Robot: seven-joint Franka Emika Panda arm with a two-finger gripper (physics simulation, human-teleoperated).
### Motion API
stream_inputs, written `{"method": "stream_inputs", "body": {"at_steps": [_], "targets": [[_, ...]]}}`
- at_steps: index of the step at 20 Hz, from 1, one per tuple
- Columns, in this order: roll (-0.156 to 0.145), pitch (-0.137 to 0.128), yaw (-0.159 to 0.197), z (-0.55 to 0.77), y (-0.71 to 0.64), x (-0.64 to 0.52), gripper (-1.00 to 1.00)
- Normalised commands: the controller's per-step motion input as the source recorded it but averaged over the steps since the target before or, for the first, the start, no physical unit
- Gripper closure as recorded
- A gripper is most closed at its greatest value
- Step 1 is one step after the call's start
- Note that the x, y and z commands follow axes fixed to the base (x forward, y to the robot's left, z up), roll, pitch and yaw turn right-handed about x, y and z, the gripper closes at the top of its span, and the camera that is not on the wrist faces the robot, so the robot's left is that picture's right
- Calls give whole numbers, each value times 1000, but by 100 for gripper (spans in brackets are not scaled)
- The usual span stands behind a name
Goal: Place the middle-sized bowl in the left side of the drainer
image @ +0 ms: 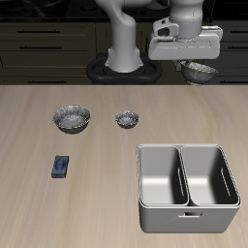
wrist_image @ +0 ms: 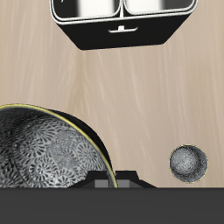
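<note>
My gripper [image: 199, 64] is shut on the rim of the middle-sized bowl [image: 201, 71], a speckled silvery bowl that hangs tilted, high above the table and farther back than the drainer [image: 145, 180]. In the wrist view the held bowl [wrist_image: 44, 153] fills the near field with its crinkly inside showing, and my fingertips are in view on either side of its rim. The drainer [wrist_image: 122, 37] is a grey tub with two deep compartments, both bare. It stands near the table's front edge.
A wider silvery bowl [image: 72, 118] and the tiniest bowl [image: 126, 118] sit on the table mid-depth. The tiniest bowl [wrist_image: 188, 164] also shows in the wrist view. A small blue block [image: 61, 167] lies nearer the front edge.
</note>
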Motion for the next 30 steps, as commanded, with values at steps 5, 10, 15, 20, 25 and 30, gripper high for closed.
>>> {"method": "stream_inputs", "body": {"at_steps": [5,10,15,20,25,30], "targets": [[-15,-1,-12,94,-45,361,100],[21,-3,5,124,-47,263,100],[25,-20,13,132,-82,353,100],[-14,-15,-2,73,-189,368,100],[60,12,21,42,-70,341,100],[18,-11,15,8,-31,268,100]]}}
